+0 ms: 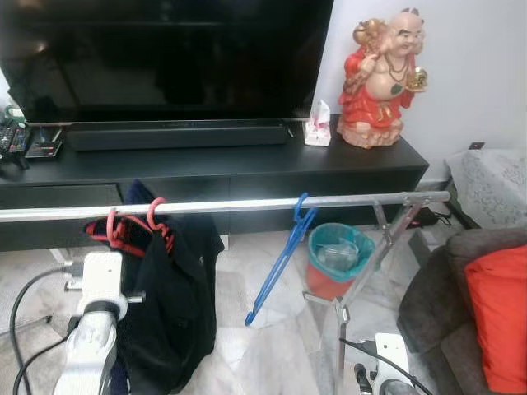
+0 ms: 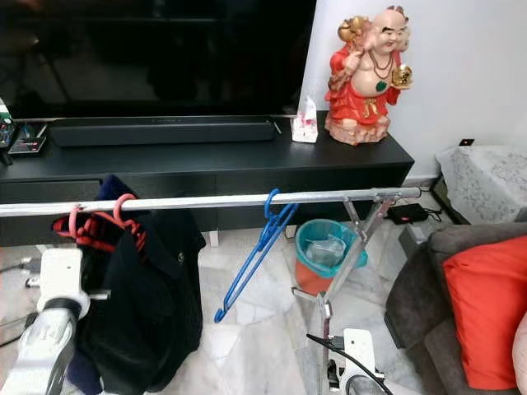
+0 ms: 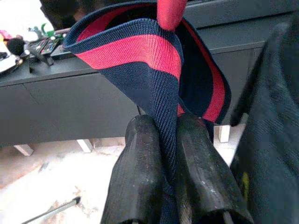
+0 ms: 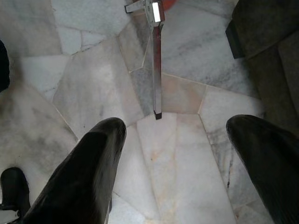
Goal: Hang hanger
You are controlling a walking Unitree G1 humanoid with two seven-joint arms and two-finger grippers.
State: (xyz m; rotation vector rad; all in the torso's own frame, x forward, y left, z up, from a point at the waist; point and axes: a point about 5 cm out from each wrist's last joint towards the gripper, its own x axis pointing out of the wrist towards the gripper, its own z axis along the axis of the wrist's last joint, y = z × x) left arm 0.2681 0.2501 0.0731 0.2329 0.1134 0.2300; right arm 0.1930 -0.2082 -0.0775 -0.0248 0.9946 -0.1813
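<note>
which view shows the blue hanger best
The left eye view: the blue hanger hangs by its hook from the silver rail, whole from hook to lower tip, tilted, to the left of the teal bin. The right eye view shows the same hanger, equally complete.

- The left gripper (image 3: 169, 154) has its two black fingers (image 3: 138, 177) pressed together on a fold of navy knit collar (image 3: 140, 60) with a red stripe.
- A red hanger hook (image 3: 170, 11) rises above the collar.
- Dark cloth (image 3: 271, 116) hangs beside it.
- A black cabinet (image 3: 60, 102) stands behind, over pale marble floor (image 3: 51, 186).
</note>
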